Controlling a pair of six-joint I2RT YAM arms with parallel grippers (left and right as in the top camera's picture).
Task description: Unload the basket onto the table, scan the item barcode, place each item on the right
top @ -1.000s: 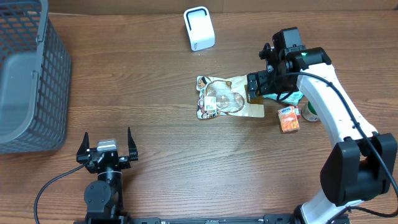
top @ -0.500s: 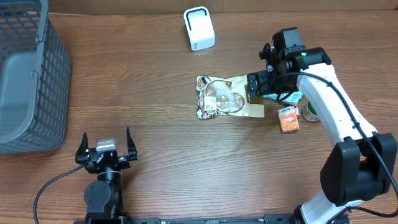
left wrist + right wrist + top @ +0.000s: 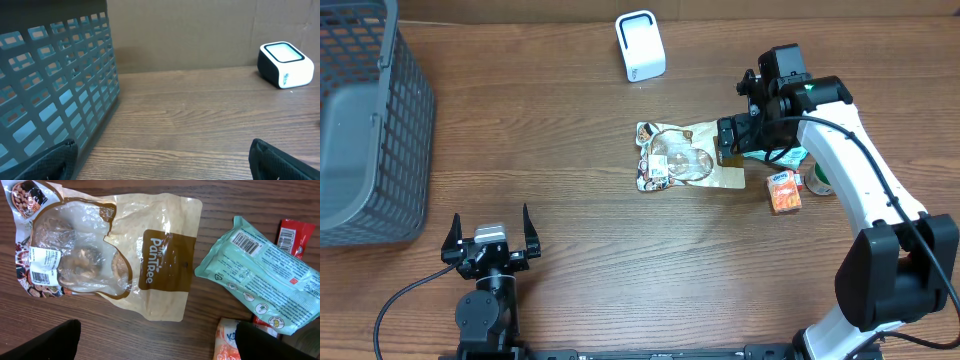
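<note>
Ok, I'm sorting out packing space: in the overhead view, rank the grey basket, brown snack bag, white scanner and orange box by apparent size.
1. grey basket, even though the frame crops it
2. brown snack bag
3. white scanner
4. orange box, clearly smaller than the scanner

We note pouch (image 3: 125, 255) ahead of right claw (image 3: 157, 342): tan and clear, dark brown band, white lettering, photo-print edge at left. Right of that claw: mint-green packet (image 3: 260, 280), black print, white barcode patch. Further right, red packet (image 3: 292, 232). By right finger, orange packet (image 3: 231, 340). Ahead-left of left claw (image 3: 160, 165): grey basket (image 3: 55, 90), square lattice. Ahead-right: white scanner (image 3: 286, 64), teal-rimmed top. Table (image 3: 200, 115) brown wood grain. We see both claws black.
</note>
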